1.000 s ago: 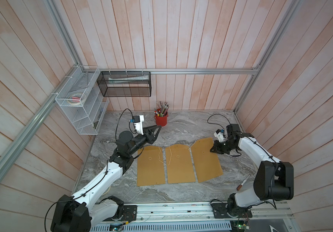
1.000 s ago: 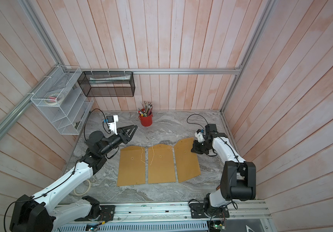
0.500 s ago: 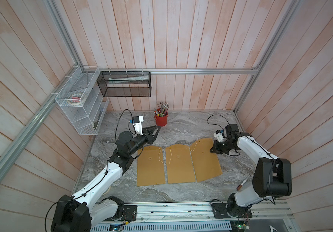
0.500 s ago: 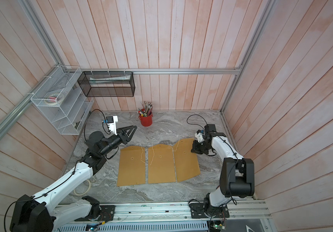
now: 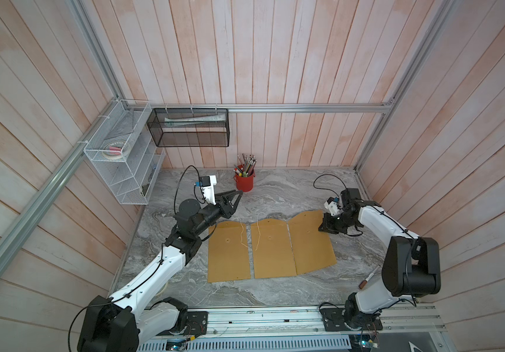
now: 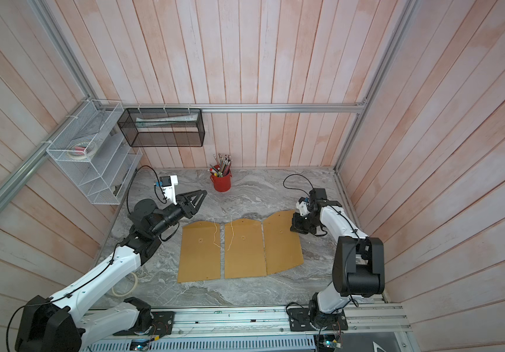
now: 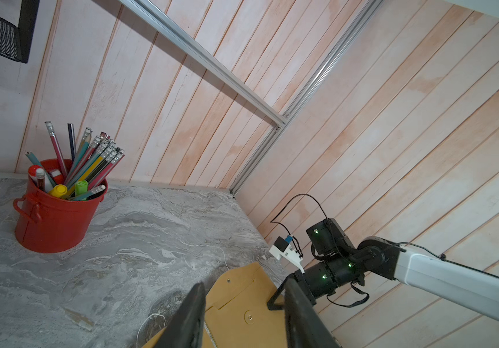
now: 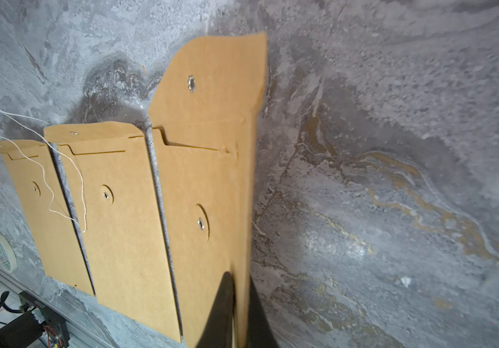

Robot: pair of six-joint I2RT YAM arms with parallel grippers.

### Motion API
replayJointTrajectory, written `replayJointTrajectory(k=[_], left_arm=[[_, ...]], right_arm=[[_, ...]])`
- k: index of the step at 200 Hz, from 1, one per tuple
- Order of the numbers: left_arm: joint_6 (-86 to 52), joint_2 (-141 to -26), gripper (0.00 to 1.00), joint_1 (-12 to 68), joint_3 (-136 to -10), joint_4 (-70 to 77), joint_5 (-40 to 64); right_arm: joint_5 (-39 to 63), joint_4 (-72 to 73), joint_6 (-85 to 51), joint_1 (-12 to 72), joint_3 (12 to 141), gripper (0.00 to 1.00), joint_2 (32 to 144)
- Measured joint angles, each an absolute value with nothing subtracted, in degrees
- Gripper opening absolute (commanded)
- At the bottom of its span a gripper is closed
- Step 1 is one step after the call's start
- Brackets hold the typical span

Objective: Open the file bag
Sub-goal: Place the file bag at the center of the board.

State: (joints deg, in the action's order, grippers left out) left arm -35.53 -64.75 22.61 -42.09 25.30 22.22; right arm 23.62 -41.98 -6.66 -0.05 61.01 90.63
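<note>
Where the grey marbled tabletop [image 5: 290, 189] runs between the two arms, three brown kraft-paper envelopes with metal button closures lie side by side, long edges nearly touching.

- right file bag [image 5: 309, 240] [image 6: 280, 240] [image 8: 200, 180]: nearest the right arm, angled slightly away from its neighbours. Flap is unfolded and points toward the back wall, with the mouth line showing below it. The outer long edge is curled up off the table; the rest lies flat.
- right gripper [image 5: 324, 227] [image 6: 295, 227] [image 8: 240, 301]: low over that raised edge, near the flap end. In the right wrist view the two dark fingers are pressed close, with the paper edge pinched between them.
- middle file bag [image 5: 272, 247] and left file bag [image 5: 228, 253]: both flat, flaps unfolded. A loose thin white string [image 5: 243, 231] [image 8: 46, 186] trails across them.
- left gripper [image 5: 239, 195] [image 6: 204, 192] [image 7: 245, 284]: raised above the table beyond the left file bag's flap. Fingers apart, nothing between them.
- red metal bucket of pencils and markers [image 5: 244, 183] [image 7: 52, 223]: upright by the back wall, near the left gripper and not touching it.
- roll of pale masking tape [image 6: 124, 283] [image 8: 4, 253]: flat on the table under the left arm.
</note>
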Motion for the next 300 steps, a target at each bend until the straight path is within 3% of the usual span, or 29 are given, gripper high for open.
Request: replayJointTrajectory(k=[108,197,278,300], left_arm=[[-35.57,-64.79,0.45,22.26,-41.93,25.74,22.48],[-35.59,-64.82,0.45,22.13,-41.69,26.59,22.94],[-35.59,-65.36,0.45,22.13,-41.69,26.57,23.51],[-35.59,-65.36,0.45,22.06,-41.69,26.52,23.51]], right_arm=[[20.25,-41.98,-7.09,-0.05,61.01,0.3,90.65],[14.72,-42.63,-6.83,-0.05,61.01,0.38,91.09],[9.02,-44.91,-7.03,-0.05,63.51,0.4,90.94],[9.15,-44.82,-7.38,0.1,63.61,0.32,89.86]])
